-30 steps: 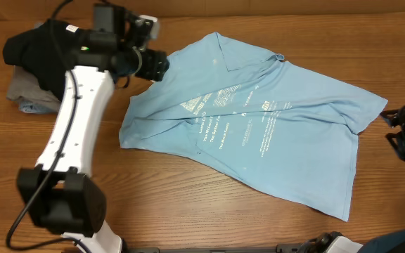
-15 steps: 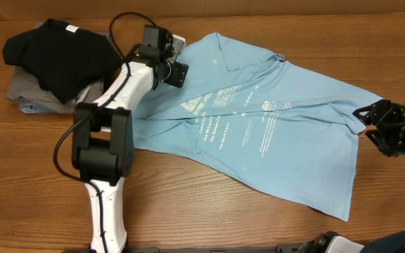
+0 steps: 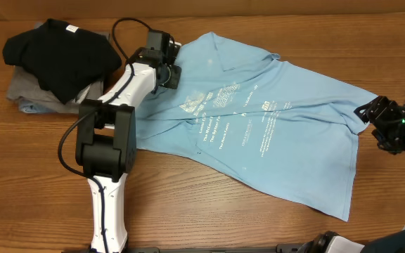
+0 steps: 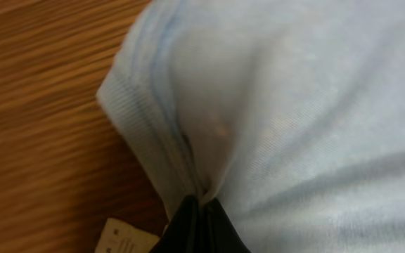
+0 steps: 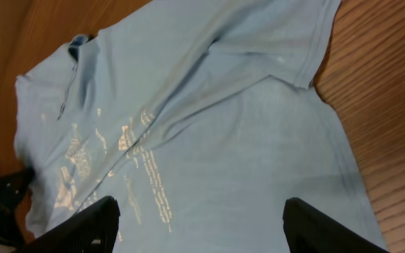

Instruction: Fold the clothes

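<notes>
No fold's been made yet: the sky-blue T-shirt (image 3: 259,119) is pinched at 10 o'clock by the left tool (image 4: 199,211), right tool (image 3: 380,119) spread apart.

Brown wood-grain table (image 3: 209,225) filling the view, grain running left to right, paler tan band (image 3: 315,5) along its far edge, soft even light, faint shadows.

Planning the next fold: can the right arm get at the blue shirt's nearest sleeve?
Probably yes. The right gripper sits open right beside that sleeve of the T-shirt, and nothing lies on or in front of it.
</notes>
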`<state>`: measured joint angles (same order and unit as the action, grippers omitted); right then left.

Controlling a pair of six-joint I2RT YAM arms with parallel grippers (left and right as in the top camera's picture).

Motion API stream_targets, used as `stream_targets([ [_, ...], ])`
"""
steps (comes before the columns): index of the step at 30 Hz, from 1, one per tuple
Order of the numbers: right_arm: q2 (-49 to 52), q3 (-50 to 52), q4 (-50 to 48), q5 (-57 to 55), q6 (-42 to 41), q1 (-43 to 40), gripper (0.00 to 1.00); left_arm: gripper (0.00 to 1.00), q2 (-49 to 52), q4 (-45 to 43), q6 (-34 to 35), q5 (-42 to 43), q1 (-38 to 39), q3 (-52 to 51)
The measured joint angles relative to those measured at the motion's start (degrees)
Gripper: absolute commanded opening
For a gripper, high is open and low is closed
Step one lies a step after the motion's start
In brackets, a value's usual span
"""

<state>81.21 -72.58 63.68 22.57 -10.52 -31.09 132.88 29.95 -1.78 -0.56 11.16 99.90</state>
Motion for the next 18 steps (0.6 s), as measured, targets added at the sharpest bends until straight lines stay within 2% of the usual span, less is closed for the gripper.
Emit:
stream_targets([
  [3,1.6,0.0,-2.5,-0.8,-0.9,0.0,0.76,0.04,0.0,3.8,6.4,-3.3,-2.6,1.3],
  [6,4.6,0.0,-4.7,-1.4,-1.5,0.2,0.73,0.05,0.0,6.6,10.3,-2.6,-7.7,2.6],
  [8,7.6,0.0,-6.6,-2.2,-1.5,0.7,0.7,0.13,0.1,8.5,11.8,-1.6,-11.1,3.6],
  [12,14.1,0.0,-8.5,-4.0,-1.7,2.0,0.64,0.39,0.1,11.3,14.1,-0.2,-15.7,6.7],
  [16,19.1,0.0,-6.3,-4.8,-1.9,3.0,0.63,0.45,0.1,12.1,14.2,2.7,-14.9,9.3],
  [18,21.6,0.0,-2.1,-5.0,-1.9,3.7,0.65,0.46,0.0,12.1,13.7,4.3,-14.2,10.3],
])
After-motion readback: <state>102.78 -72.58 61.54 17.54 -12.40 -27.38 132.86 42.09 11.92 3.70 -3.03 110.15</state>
